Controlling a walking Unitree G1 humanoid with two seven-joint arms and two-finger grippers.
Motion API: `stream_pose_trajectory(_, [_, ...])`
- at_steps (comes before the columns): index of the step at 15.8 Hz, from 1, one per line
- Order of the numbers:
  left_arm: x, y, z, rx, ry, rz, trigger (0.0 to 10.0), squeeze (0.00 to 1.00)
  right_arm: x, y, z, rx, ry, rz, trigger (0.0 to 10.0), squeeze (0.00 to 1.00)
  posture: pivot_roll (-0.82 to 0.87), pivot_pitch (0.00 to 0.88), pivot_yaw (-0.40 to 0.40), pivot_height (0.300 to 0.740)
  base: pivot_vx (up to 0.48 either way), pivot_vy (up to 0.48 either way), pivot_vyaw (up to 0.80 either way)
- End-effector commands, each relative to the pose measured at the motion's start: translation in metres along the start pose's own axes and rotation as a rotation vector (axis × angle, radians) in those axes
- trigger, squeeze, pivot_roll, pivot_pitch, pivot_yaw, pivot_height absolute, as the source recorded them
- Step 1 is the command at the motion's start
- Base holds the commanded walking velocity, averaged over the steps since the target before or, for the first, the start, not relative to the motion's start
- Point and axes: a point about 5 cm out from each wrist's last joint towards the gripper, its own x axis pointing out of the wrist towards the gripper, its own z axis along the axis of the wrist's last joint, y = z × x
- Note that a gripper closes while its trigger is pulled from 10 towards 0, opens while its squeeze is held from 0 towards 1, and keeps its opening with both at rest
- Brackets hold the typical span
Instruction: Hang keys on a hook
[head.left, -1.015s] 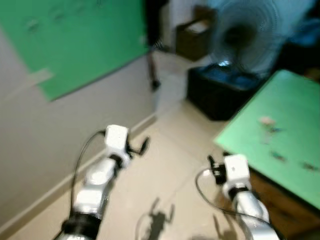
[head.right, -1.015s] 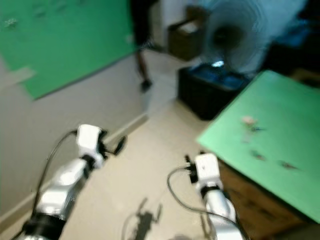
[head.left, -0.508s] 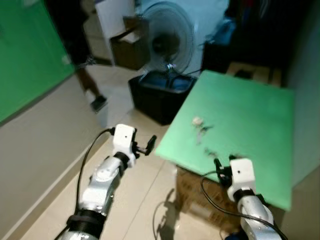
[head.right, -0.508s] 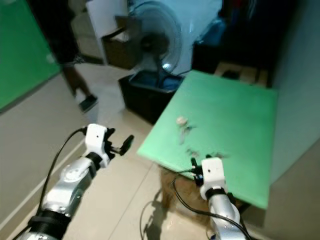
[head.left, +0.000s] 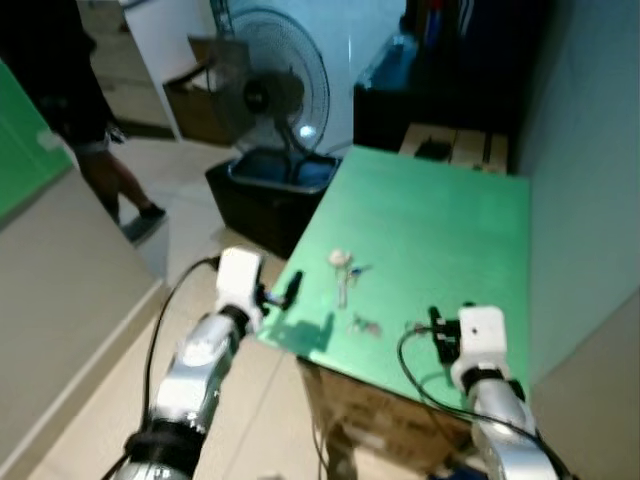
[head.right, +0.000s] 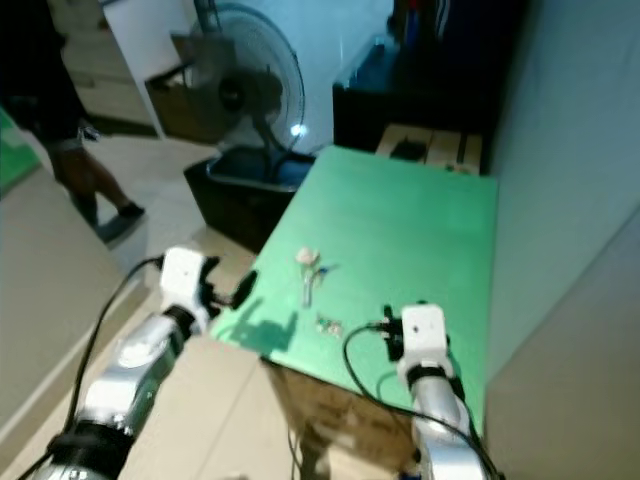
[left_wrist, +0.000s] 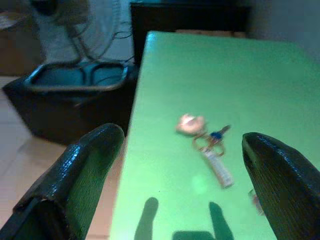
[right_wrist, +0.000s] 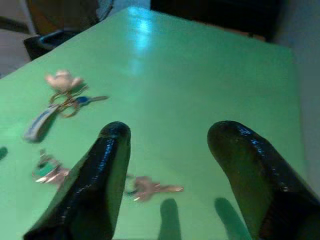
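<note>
Both grippers, left gripper (left_wrist: 180, 200) and right gripper (right_wrist: 167, 175), stand wide and empty above the green table's (head.left: 450, 230) near edge, close to the keys (head.left: 342, 275).

The flat counter (head.left: 440, 230) is bright green. Near its front edge lies a bunch of keys (left_wrist: 210, 145) with a pale pink fob, blue key head and white strap.

No text, label, brand, number or sign is showing legibly in any view. The tags on the keys (left_wrist: 207, 142) lying on the bench (head.left: 450, 230) are too small and blurred to read.
</note>
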Motion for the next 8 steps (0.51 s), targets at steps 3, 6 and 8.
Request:
stream_pose_trajectory(3, [-0.0011,0.0048,-0.0017,0.002,0.011,0.008,10.0,0.0,0.0002,0.0022,-0.0037,0.021,0.022,0.003,10.0,1.0,-0.17,0.0,0.132,0.74,0.0,0.0,0.0])
stream_pose_trajectory(6, [0.0003,0.0008,-0.0033,0.03,0.031,-0.019,10.0,0.0,0.0016,0.0036,-0.001,0.023,0.008,0.007,10.0,1.0,-0.17,0.0,0.141,0.74,0.0,0.0,0.0])
stream_pose_trajectory(8, [0.001,0.0005,-0.0029,0.051,0.038,-0.026,10.0,0.0,0.0023,0.0038,0.0008,0.047,-0.003,-0.008,10.0,1.0,-0.17,0.0,0.142,0.74,0.0,0.0,0.0])
